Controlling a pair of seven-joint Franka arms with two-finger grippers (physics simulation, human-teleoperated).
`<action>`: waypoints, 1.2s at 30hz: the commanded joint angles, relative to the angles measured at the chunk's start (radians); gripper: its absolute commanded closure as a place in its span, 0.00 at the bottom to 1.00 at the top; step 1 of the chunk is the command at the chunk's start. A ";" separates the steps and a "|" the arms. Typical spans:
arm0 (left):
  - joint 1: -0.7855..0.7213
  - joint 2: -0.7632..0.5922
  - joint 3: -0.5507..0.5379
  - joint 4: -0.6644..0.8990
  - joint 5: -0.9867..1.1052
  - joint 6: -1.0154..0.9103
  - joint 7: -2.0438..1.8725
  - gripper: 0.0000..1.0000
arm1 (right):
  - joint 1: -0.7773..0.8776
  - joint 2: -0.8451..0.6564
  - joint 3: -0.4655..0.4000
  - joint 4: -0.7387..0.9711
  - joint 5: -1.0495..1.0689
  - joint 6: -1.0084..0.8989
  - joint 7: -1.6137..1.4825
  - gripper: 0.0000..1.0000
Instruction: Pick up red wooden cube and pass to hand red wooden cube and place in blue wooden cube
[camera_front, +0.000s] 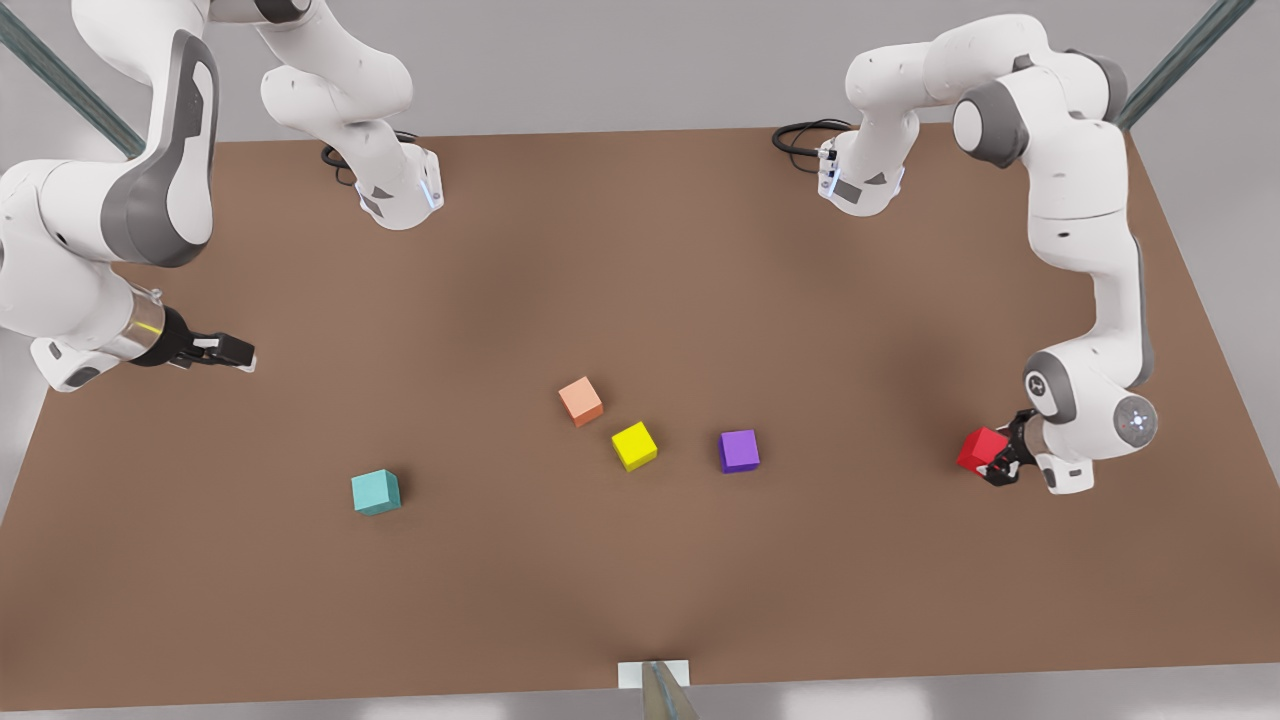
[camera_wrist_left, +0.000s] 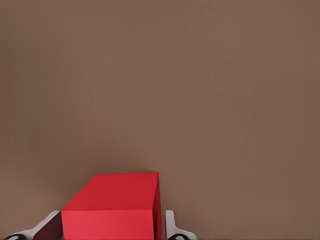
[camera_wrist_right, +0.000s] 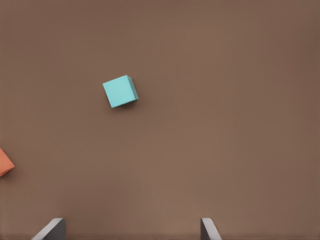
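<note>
The red wooden cube (camera_front: 982, 449) is at the front view's right, gripped between the fingers of my left gripper (camera_front: 1000, 462), and it sits tilted there. The left wrist view shows the same red cube (camera_wrist_left: 115, 207) with a pale fingertip (camera_wrist_left: 170, 222) on each side; my left gripper (camera_wrist_left: 109, 222) is shut on it. The blue wooden cube (camera_front: 376, 492), teal in colour, rests on the brown table (camera_front: 640, 250) at the front view's left. My right gripper (camera_front: 245, 352) hovers farther back and left of it. From the right wrist, the teal cube (camera_wrist_right: 120, 91) lies ahead of the open right gripper (camera_wrist_right: 131, 230).
Three other cubes lie in a row mid-table: salmon (camera_front: 580, 401), yellow (camera_front: 634, 445) and purple (camera_front: 739, 451). The salmon cube's corner (camera_wrist_right: 4, 162) shows in the right wrist view. Both arm bases stand at the table's back edge. A small mount (camera_front: 655, 680) sits at the front edge.
</note>
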 joint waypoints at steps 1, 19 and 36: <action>-0.003 0.007 -0.001 0.000 0.002 0.020 -0.082 0.00 | 0.000 -0.001 -0.001 -0.001 0.000 -0.005 0.007 0.00; -0.015 0.001 -0.041 0.015 0.002 0.049 -0.088 0.48 | 0.000 0.001 -0.001 -0.007 0.003 -0.009 0.007 0.00; -0.077 0.412 -0.967 0.700 -0.496 -0.416 0.760 0.61 | -0.008 0.014 -0.003 -0.009 0.025 -0.016 -0.009 0.00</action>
